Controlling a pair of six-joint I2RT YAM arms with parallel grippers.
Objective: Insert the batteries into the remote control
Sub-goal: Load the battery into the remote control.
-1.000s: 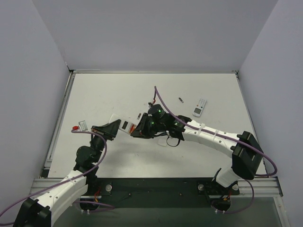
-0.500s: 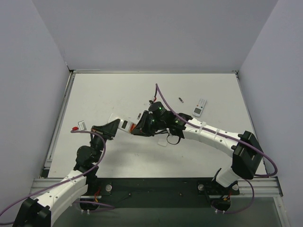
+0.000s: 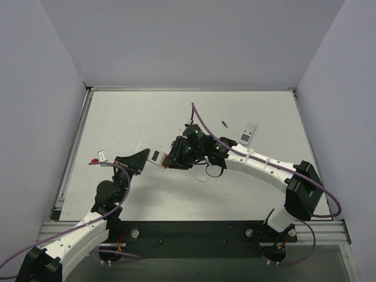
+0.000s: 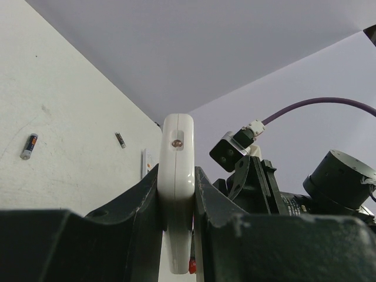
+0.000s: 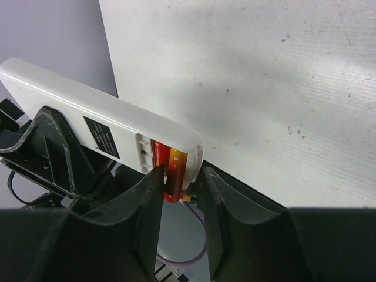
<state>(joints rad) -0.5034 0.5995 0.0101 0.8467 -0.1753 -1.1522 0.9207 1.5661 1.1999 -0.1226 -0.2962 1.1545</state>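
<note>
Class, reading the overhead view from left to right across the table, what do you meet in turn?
left gripper → remote control, clamped in its jaws → right gripper → small dark battery, lying loose → white-faced remote

A robotics lab test cell: a bare white surface [image 3: 129, 117] boxed in by plain pale walls [image 3: 194, 41], with a left arm [image 3: 70, 238] and right arm [image 3: 258, 167] bolted by a metal rail [image 3: 194, 223], trailing purple cables [image 3: 200, 124].

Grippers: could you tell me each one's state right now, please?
Left gripper: closed, holding the remote.
Right gripper: opening, around the battery end of the remote.
</note>
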